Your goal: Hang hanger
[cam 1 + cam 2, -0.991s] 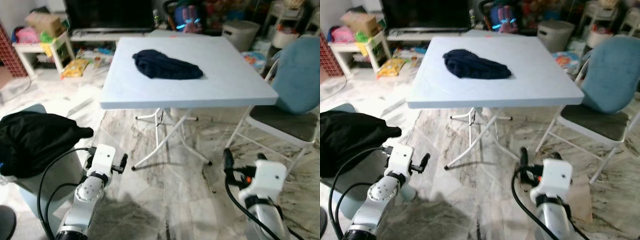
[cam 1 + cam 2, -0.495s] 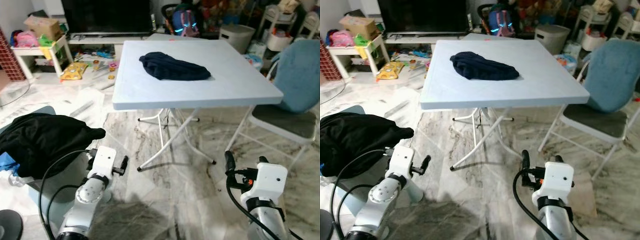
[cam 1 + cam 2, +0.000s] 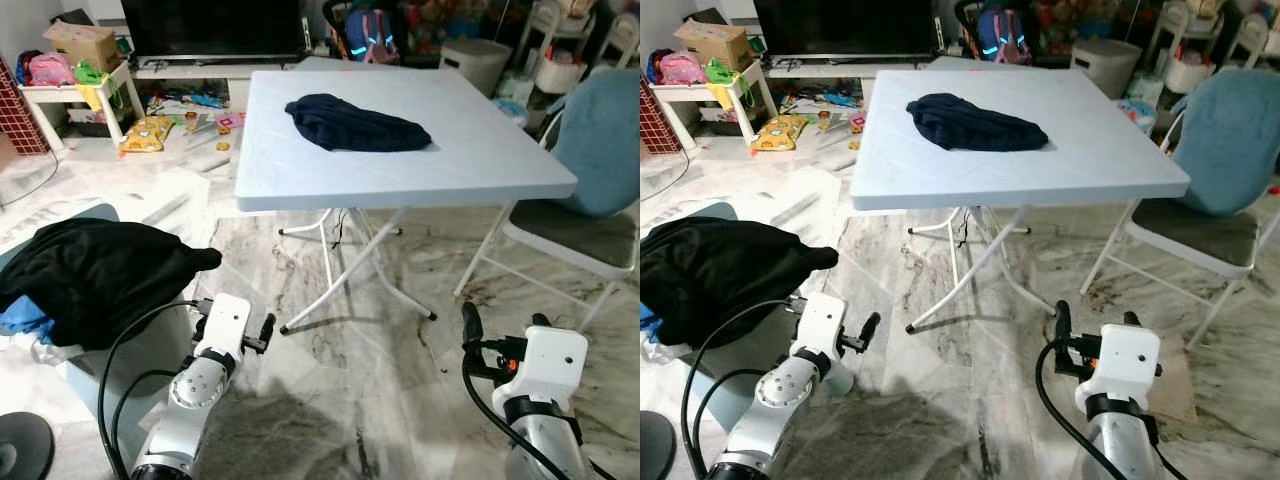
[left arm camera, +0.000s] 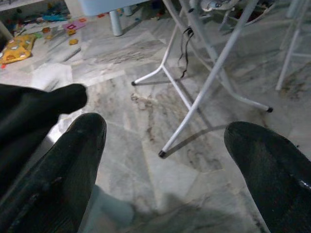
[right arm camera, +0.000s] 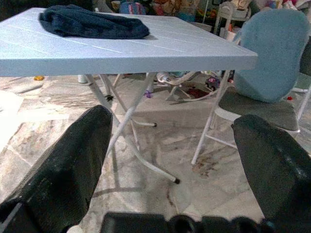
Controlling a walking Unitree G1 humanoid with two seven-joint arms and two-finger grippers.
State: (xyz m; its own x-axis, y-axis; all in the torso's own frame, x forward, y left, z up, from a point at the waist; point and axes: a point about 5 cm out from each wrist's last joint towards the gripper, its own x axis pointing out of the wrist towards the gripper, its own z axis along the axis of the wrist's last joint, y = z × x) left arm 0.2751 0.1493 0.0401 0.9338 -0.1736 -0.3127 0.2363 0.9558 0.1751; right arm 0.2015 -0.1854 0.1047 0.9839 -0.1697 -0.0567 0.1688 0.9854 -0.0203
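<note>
- We stand on a marbled floor (image 3: 350,400) facing a white folding worktop (image 3: 480,170); a dark navy garment (image 3: 355,123) lies bunched on its top, toward the far side
- No hanger can be made out by us in these frames; we cannot tell where it is
- Left tool (image 4: 165,160) hangs low by our left side, its two black fingers (image 4: 63,170) spread wide apart with nothing between them; through the gap we see floor and the worktop's white crossed legs (image 4: 199,87)
- Right tool (image 5: 175,170) is held low on our right, likewise spread open and empty; it looks toward the worktop edge and the garment lying on it
- A black garment (image 3: 95,275) is heaped over a pale blue-grey table (image 3: 110,360) just beside the left arm; a bit of blue cloth (image 3: 22,315) shows at its left edge
- A folding chair (image 3: 575,235) with a blue cushion (image 3: 600,140) on its back stands right of the worktop, close to its corner
- Beyond the worktop: a dark TV screen (image 3: 210,25), a small white side table (image 3: 70,95) with a cardboard box (image 3: 82,42) on it; toys are scattered on the floor; a white lidded bin (image 3: 475,62) is at the back right
</note>
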